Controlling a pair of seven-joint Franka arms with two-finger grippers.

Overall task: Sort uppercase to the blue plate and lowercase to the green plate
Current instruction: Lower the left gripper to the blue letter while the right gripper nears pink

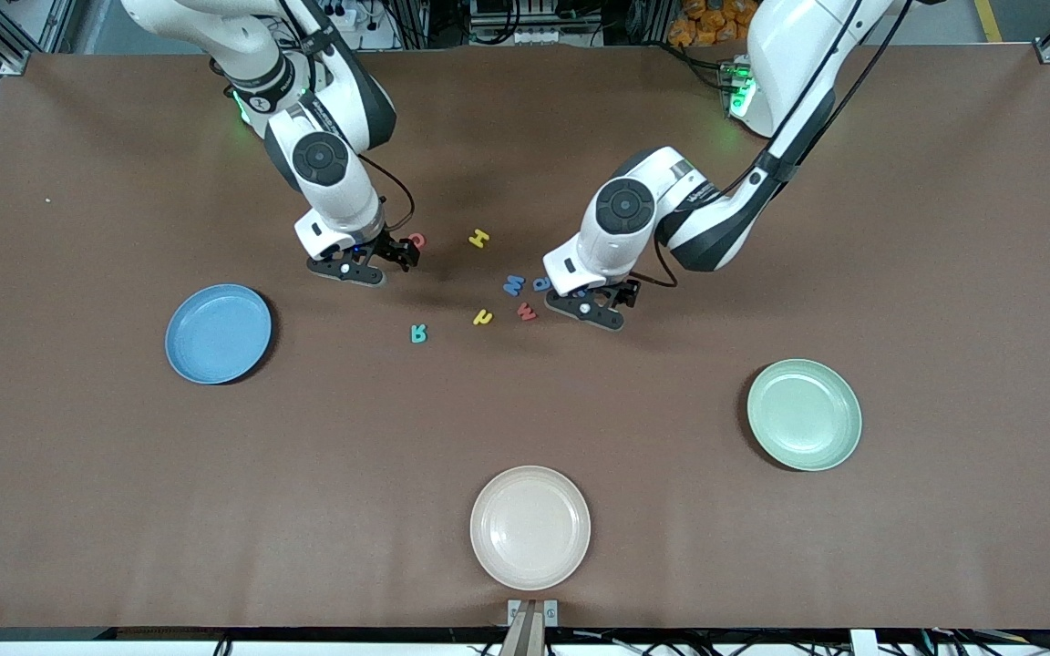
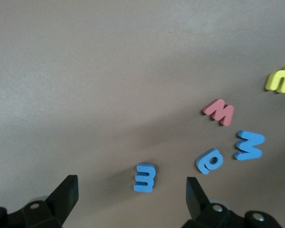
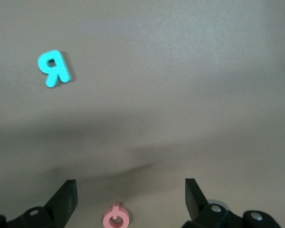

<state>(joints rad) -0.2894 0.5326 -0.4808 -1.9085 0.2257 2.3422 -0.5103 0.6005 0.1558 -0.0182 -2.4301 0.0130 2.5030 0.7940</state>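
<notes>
My right gripper (image 1: 400,255) (image 3: 130,199) hangs open low over the red Q (image 1: 416,240) (image 3: 116,217), which lies on the table between the fingers, untouched. My left gripper (image 1: 616,296) (image 2: 131,199) is open too, low over a light-blue e-like letter (image 2: 145,177) lying loose between its fingers. Beside that lie the blue a (image 2: 210,161) (image 1: 541,283), blue W (image 2: 249,145) (image 1: 513,284), red w (image 2: 219,111) (image 1: 526,312) and yellow r-like letter (image 2: 280,78) (image 1: 482,317). The yellow H (image 1: 479,239) and teal R (image 1: 418,333) (image 3: 54,68) lie apart. The blue plate (image 1: 218,333) and the green plate (image 1: 804,415) hold nothing.
A cream plate (image 1: 530,527) sits near the front edge, nearer the camera than the letters. The blue plate is toward the right arm's end, the green plate toward the left arm's end. Brown tabletop (image 1: 944,273) spreads around them.
</notes>
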